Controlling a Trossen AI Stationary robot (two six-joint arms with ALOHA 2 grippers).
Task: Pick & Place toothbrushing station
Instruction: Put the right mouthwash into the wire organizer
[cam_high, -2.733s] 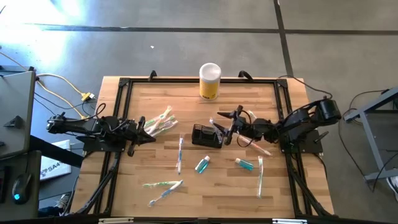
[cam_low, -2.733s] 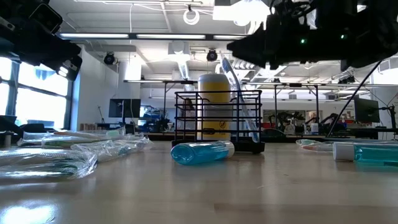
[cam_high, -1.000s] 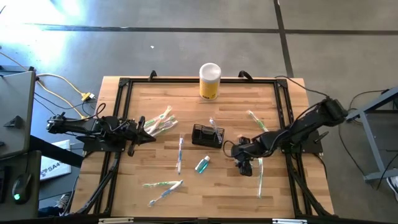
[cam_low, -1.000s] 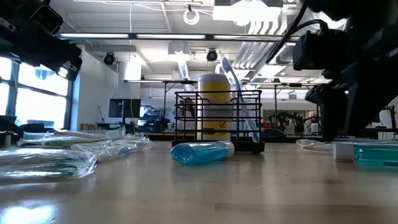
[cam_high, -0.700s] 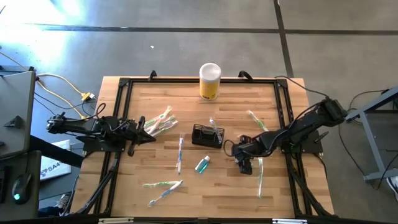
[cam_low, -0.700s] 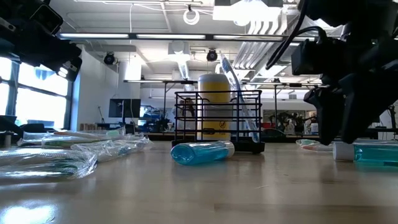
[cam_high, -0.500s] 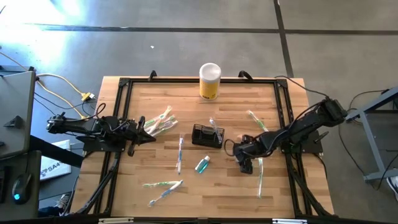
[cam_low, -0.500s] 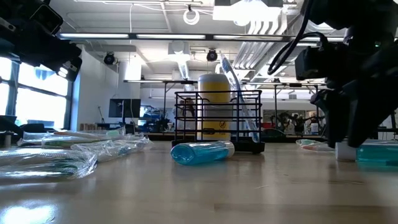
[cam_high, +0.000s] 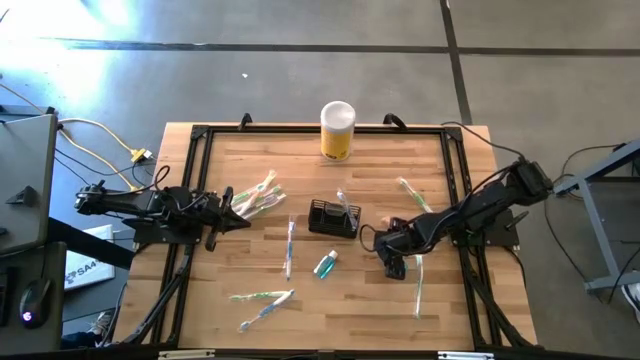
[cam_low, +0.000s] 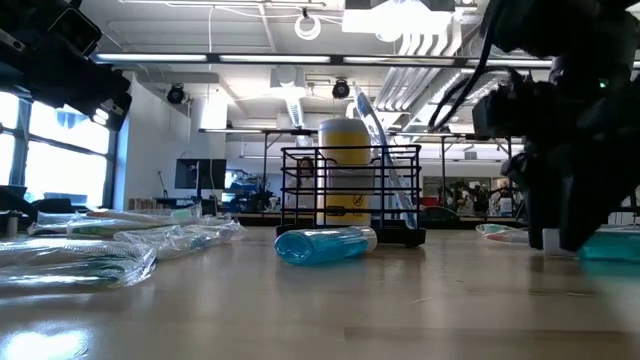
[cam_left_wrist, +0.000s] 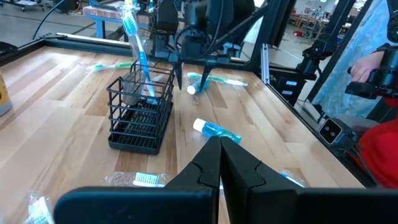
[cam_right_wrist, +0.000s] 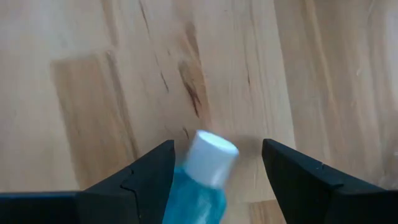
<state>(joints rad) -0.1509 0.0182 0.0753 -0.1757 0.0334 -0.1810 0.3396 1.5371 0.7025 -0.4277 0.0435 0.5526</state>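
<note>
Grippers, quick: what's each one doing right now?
Left gripper: shut, empty, waiting at the table's left side.
Right gripper: open, fingers either side of a blue tube, not yet closed on it.

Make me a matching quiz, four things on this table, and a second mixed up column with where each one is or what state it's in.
Things:
1. wire caddy
2. yellow cylinder
3. left pincer
4. right pincer

States:
A. shut, waiting at the table's left
B. open, straddling a blue tube
C. holds an upright toothbrush
D. at the table's far edge

Pairs: 1-C, 2-D, 3-A, 4-B
</note>
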